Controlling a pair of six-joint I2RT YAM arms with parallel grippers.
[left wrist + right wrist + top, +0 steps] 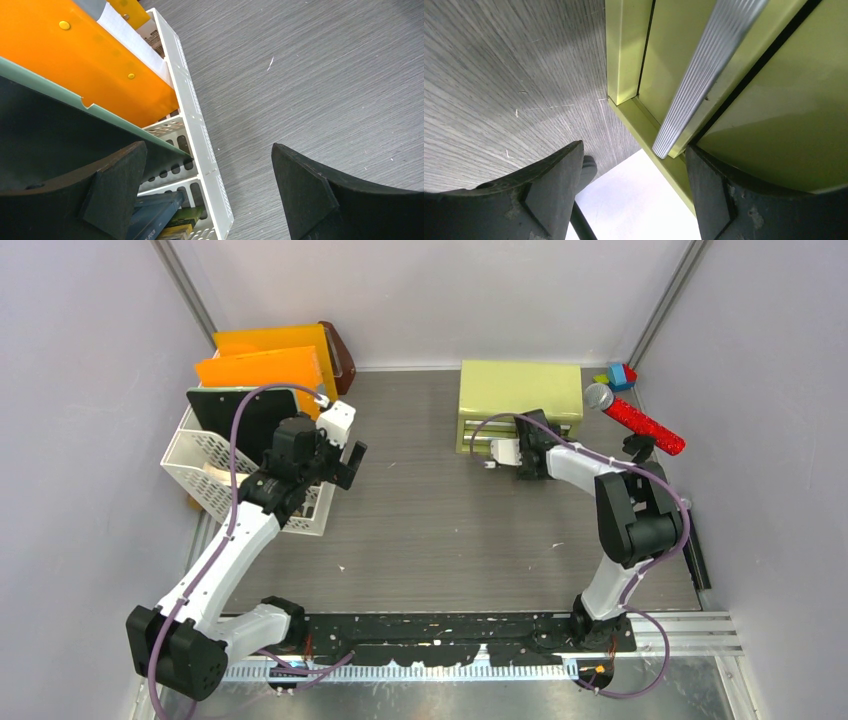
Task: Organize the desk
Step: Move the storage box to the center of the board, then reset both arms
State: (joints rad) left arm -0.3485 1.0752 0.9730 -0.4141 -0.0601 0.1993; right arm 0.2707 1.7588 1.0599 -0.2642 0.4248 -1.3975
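The desk (pixel 450 530) is a dark grey wood-grain top. At its left stands a white perforated file rack (pixel 205 465) holding orange folders (pixel 265 365) and a dark board (pixel 240 410). My left gripper (pixel 352 462) hangs open astride the rack's wall (pixel 200 130), one finger over the books (pixel 150 215), the other over the desk (pixel 325 75). My right gripper (pixel 500 458) is open at the front of a yellow-green drawer cabinet (pixel 520 390). Beyond its fingers I see the white wall (pixel 634 205), the cabinet's base and a ribbed silver handle (pixel 704 75). I cannot tell whether the fingers touch it.
A red glittery stick with a silver head (pixel 640 422) and some coloured blocks (pixel 620 375) lie right of the cabinet. A brown item (pixel 340 355) stands behind the folders. A black perforated rail (pixel 450 625) runs along the near edge. White walls close in on three sides.
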